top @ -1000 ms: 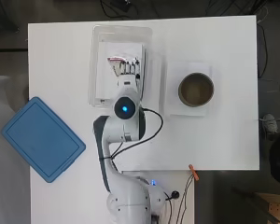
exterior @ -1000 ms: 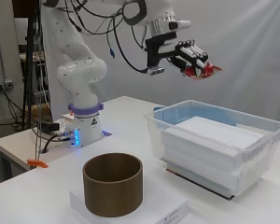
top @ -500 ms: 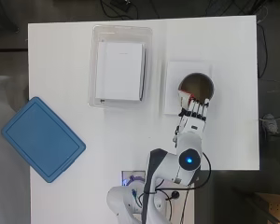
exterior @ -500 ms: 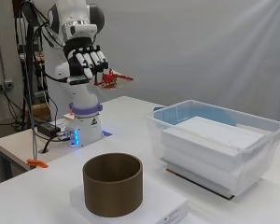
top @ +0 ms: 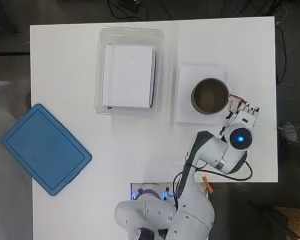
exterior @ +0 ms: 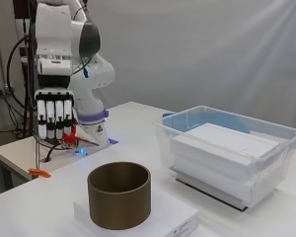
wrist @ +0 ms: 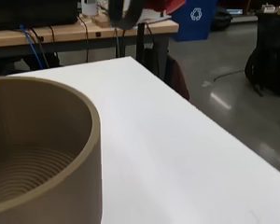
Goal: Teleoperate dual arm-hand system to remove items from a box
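1. Your clear plastic box (top: 131, 71) sits open on the worktop, holding a stack of flat white slabs (top: 128, 75) that lies level and fills most of its floor.
2. Your brown round container (top: 210, 95) stands upright on a white sheet (top: 187, 112), just beside the box, its mouth open.
3. Your red item (exterior: 71, 134) is pinched under the curled fingers of the hand (exterior: 53, 114), just beside the container's rim and above the worktop; its shape is too small to tell.

On the desk (top: 65, 75), the box (top: 130, 35) sits left of the cup (top: 210, 96) in the overhead view, the lid (top: 45, 148) lower left. The cup stands on a flat pad (top: 187, 110). The robot hand (top: 242, 112) hangs just beside the cup's right.
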Available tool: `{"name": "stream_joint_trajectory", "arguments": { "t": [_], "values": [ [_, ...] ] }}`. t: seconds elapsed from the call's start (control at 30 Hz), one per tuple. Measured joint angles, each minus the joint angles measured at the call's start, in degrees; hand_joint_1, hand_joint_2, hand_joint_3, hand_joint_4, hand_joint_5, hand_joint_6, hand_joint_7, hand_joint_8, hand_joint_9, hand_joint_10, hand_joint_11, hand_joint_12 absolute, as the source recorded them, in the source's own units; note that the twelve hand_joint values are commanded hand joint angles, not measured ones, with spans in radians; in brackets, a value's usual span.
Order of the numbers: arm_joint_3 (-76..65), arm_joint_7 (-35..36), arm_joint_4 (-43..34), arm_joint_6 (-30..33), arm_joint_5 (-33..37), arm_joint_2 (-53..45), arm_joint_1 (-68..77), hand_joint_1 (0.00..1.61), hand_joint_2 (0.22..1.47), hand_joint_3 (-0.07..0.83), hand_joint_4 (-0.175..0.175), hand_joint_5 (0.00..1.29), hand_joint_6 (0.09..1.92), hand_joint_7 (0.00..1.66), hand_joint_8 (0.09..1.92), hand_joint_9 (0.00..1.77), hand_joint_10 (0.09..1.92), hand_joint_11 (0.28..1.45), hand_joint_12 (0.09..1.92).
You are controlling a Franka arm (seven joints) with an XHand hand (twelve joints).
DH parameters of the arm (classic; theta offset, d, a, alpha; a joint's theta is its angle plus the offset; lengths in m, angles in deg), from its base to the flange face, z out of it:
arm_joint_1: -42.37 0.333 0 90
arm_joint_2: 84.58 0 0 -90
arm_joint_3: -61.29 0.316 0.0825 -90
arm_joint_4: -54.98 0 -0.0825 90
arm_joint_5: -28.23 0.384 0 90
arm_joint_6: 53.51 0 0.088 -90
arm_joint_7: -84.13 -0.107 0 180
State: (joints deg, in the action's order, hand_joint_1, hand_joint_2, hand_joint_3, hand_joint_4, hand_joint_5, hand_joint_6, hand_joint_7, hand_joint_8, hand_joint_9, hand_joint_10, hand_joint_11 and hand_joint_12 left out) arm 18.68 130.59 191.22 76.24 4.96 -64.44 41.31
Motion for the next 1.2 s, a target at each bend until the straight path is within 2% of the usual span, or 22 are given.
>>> {"name": "stream_joint_trajectory", "arguments": {
  "t": [0.03, 0.07, 0.1, 0.13, 0.2, 0.23, 0.3, 0.4, 0.63, 0.7, 0.77, 0.8, 0.83, 0.87, 0.9, 1.0, 1.1, 1.2],
  "values": [
    [-0.04, 1.62, -1.07, 0.85, 2.78, -3.10, 0.12, 1.14, 1.16, 0.002, -0.048, 0.89, 1.02, 0.96, 1.24, 0.98, 1.32, 0.81, 0.09],
    [0.00, 3.11, -2.21, 1.56, 5.70, -5.94, 0.19, 1.07, 1.16, 0.001, 0.053, 0.89, 1.07, 0.99, 1.26, 0.99, 1.41, 0.84, 0.09],
    [0.17, 4.39, -3.51, 2.07, 8.52, -8.45, 0.22, 1.02, 1.16, 0.001, 0.113, 0.89, 1.09, 1.00, 1.29, 0.99, 1.49, 0.87, 0.09],
    [0.47, 5.57, -4.84, 2.46, 10.93, -10.59, 0.23, 1.00, 1.16, 0.000, 0.145, 0.89, 1.10, 1.00, 1.34, 0.99, 1.55, 0.85, 0.16],
    [1.83, 7.55, -7.46, 3.08, 14.25, -14.33, 0.25, 0.98, 1.16, -0.001, 0.169, 0.89, 1.11, 0.99, 1.45, 0.99, 1.65, 0.72, 0.52],
    [2.38, 8.40, -7.91, 3.07, 15.18, -15.43, 0.50, 0.98, 1.16, 0.000, 0.173, 0.88, 1.12, 0.98, 1.49, 0.99, 1.68, 0.66, 0.68],
    [1.45, 10.92, -8.18, 2.92, 18.15, -18.02, 3.47, 0.97, 1.17, 0.000, 0.175, 0.87, 1.14, 0.98, 1.54, 0.99, 1.72, 0.59, 0.84],
    [-7.56, 14.00, -8.30, 3.12, 21.88, -21.16, 14.19, 0.97, 1.17, 0.000, 0.175, 0.87, 1.14, 0.97, 1.61, 0.99, 1.76, 0.58, 0.80],
    [-47.59, 24.47, -7.30, 4.18, 34.10, -30.88, 49.66, 0.96, 1.18, 0.000, 0.175, 0.86, 1.16, 0.97, 1.64, 1.01, 1.78, 0.64, 0.59],
    [-55.94, 27.70, -6.86, 4.18, 37.90, -33.82, 58.03, 0.97, 1.17, 0.001, 0.175, 0.87, 1.15, 0.97, 1.63, 1.02, 1.77, 0.62, 0.73],
    [-59.60, 29.84, -6.63, 4.09, 40.42, -35.61, 63.10, 0.53, 1.09, -0.008, 0.079, 0.52, 0.50, 0.61, 0.68, 0.67, 0.77, 0.48, 0.36],
    [-59.51, 29.60, -6.88, 3.72, 40.25, -35.45, 63.90, 0.37, 1.06, -0.006, 0.058, 0.41, 0.27, 0.49, 0.36, 0.54, 0.43, 0.45, 0.20],
    [-58.25, 28.57, -7.80, 2.51, 39.09, -34.52, 63.73, 0.28, 1.05, -0.003, 0.052, 0.36, 0.14, 0.44, 0.18, 0.49, 0.23, 0.44, 0.11],
    [-56.38, 27.40, -8.99, 0.66, 37.62, -33.36, 62.49, 0.24, 1.04, -0.002, 0.053, 0.34, 0.09, 0.42, 0.09, 0.47, 0.12, 0.44, 0.09],
    [-53.39, 26.08, -10.70, -2.30, 35.70, -31.74, 59.72, 0.22, 1.04, -0.001, 0.057, 0.33, 0.09, 0.42, 0.09, 0.47, 0.09, 0.45, 0.09],
    [-44.39, 25.05, -13.81, -9.28, 33.18, -29.46, 48.55, 0.21, 1.04, 0.000, 0.072, 0.34, 0.09, 0.43, 0.09, 0.48, 0.09, 0.46, 0.09],
    [-40.98, 23.77, -14.72, -11.19, 31.18, -29.39, 39.97, 0.21, 1.03, 0.000, 0.092, 0.37, 0.09, 0.46, 0.09, 0.52, 0.09, 0.47, 0.09],
    [-41.32, 21.86, -15.24, -11.76, 28.37, -26.46, 37.37, 0.23, 1.04, 0.000, 0.105, 0.41, 0.09, 0.52, 0.09, 0.58, 0.09, 0.48, 0.09]
  ]
}}
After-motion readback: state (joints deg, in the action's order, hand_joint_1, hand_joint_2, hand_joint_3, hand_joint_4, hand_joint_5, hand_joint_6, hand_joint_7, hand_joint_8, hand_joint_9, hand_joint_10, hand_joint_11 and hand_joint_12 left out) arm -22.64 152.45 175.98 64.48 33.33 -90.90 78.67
